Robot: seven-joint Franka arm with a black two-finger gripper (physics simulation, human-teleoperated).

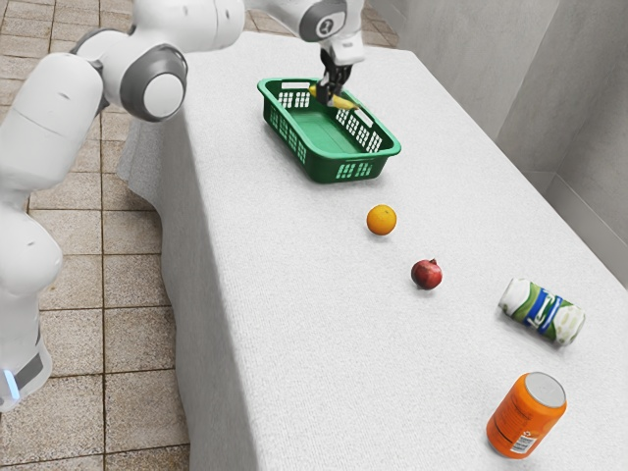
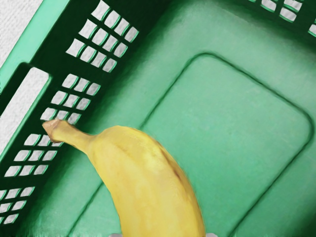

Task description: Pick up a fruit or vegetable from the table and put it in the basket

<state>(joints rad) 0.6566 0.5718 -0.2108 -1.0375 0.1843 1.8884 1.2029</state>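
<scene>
My gripper is at the far end of the green basket, shut on a yellow banana that sticks out to both sides of the fingers. In the wrist view the banana rises from the lower edge, between the pale tips of my gripper. Beyond it lie the floor and slotted wall of the basket. Whether the banana touches the basket, I cannot tell. An orange and a dark red pomegranate-like fruit rest on the table outside the basket.
On the white-covered table, a green and white can lies on its side in the exterior view's right part. An orange can stands upright near that view's lower edge. The basket's raised rim surrounds the space below my hand.
</scene>
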